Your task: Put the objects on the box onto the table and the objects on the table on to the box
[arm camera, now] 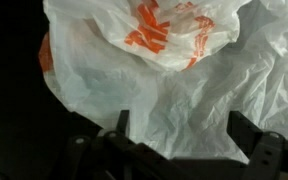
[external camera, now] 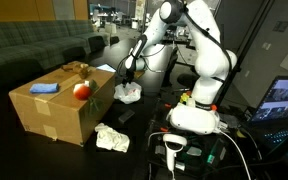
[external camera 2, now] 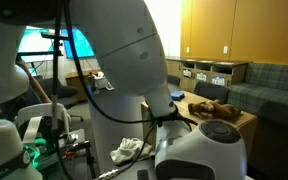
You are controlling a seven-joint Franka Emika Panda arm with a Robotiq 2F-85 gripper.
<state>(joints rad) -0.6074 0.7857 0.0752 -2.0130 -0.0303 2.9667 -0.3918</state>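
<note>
A brown box (external camera: 54, 112) sits on the dark table (external camera: 14, 150). Its top carries a blue item (external camera: 44, 88), a red apple (external camera: 81, 91) near one corner, and a brownish thing (external camera: 77, 68) at the far edge (too small to identify). The white arm (external camera: 199, 50) reaches toward the box, its gripper (external camera: 130, 76) hanging just above a white bag (external camera: 130, 94) beside the box. A crumpled cloth (external camera: 112, 139), also white, lies on the table near the box's front corner. A lit screen (external camera: 284, 100) stands at the frame's edge.
</note>
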